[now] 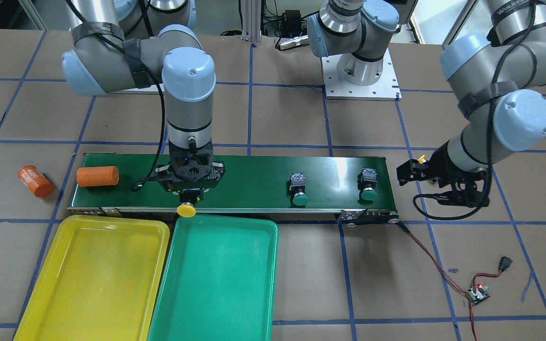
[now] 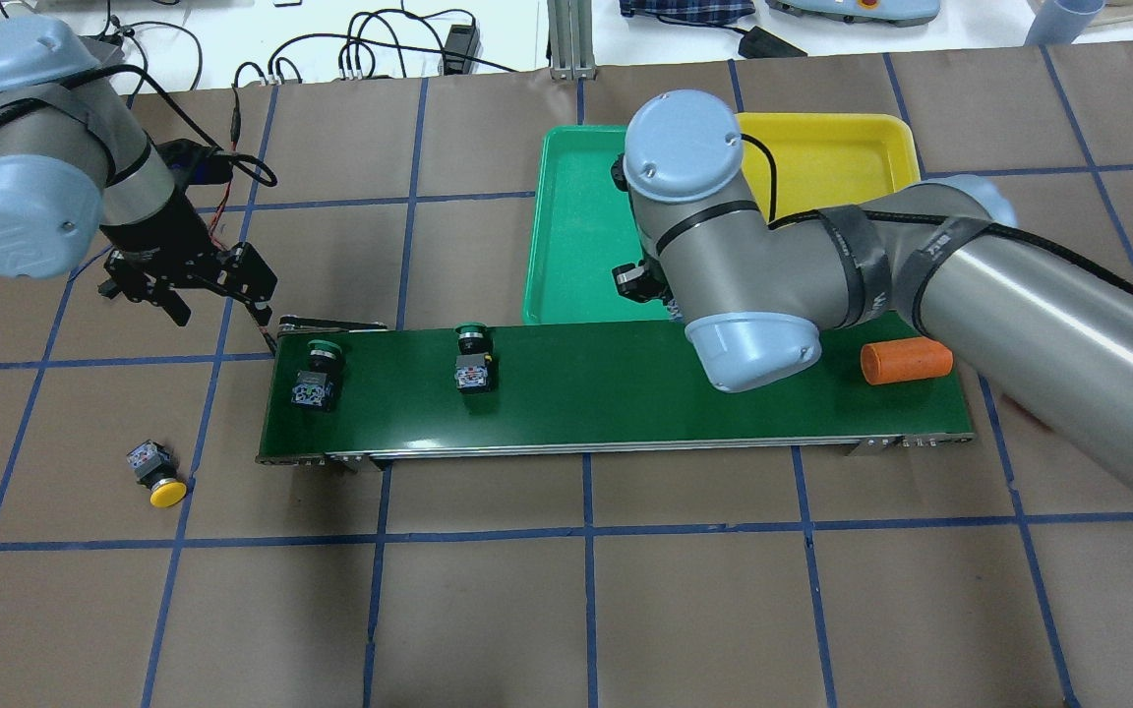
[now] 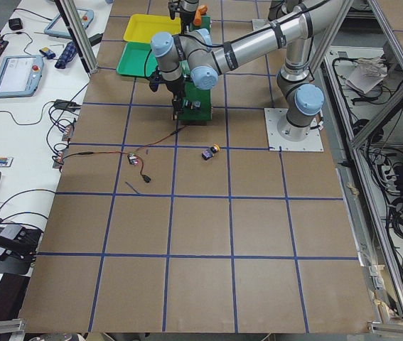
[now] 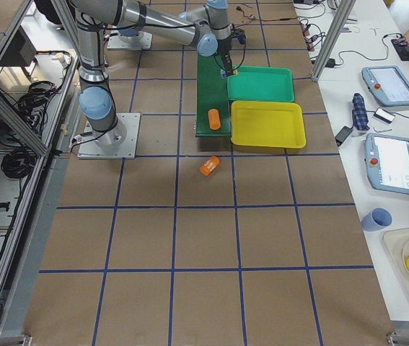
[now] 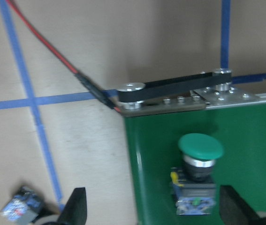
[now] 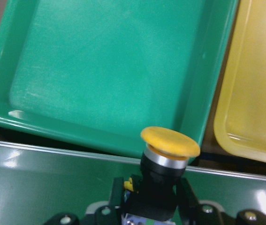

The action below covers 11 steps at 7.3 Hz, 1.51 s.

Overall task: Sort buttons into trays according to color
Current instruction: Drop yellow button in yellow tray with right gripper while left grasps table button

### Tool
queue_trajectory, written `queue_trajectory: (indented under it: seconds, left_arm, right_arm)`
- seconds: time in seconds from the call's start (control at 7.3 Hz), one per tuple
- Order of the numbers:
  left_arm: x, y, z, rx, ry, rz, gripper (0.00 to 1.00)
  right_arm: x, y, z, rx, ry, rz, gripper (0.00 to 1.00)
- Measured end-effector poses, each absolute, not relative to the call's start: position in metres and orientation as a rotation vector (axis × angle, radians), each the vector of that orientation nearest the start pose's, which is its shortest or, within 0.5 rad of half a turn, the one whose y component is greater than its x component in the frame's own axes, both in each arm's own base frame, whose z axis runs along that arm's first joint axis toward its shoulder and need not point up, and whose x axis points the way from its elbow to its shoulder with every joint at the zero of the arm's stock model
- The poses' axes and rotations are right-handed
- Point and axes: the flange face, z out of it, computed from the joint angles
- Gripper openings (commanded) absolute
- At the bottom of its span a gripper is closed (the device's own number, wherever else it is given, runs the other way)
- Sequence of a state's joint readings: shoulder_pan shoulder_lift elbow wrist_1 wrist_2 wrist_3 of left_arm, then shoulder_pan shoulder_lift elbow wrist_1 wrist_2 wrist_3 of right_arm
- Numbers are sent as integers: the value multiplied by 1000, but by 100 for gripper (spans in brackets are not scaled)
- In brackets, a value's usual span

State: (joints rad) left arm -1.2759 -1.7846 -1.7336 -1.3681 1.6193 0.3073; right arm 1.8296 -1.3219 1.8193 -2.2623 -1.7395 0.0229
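The counter is covered in matt brown paper, lined with blue tape. The green tray and yellow tray are moulded in smooth, slightly shiny plastic. The conveyor belt is finished pretty glossy, edged in bare metal.

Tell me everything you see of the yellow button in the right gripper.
The yellow button has a round domed yellow cap, a shiny metal collar and a black body. The right gripper clamps the body, cap pointing sideways toward the green tray, over the tray-side edge of the dark-green conveyor belt. Whether it touches the belt cannot be told.
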Motion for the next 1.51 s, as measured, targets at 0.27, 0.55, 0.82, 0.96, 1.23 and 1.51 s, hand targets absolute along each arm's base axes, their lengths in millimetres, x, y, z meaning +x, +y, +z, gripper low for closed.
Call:
queue_trajectory:
  seconds: [0.27,0.55,0.82,0.96,1.23,1.51]
  left_arm:
    - [108,-535,299,-190,3130,341,100]
    - [144,-508,247,-335,3121,331,100]
    - [144,-478,197,-385,3099,287,100]
    - [144,-467,185,-402,3092,302,100]
    - [147,-458,177,-418,3084,333,72]
    - [149,-455,173,-416,3066,364,0]
  right_arm:
    - [199,-549,340,-475,3256,-378,7]
    - [134,-581,351,-570,3272,-347,8]
    - [91,-604,320,-600,3275,-246,37]
    - [83,-614,300,-602,3272,-205,68]
    - [77,-628,273,-612,3267,-155,97]
    - [75,-632,265,-594,3270,-164,100]
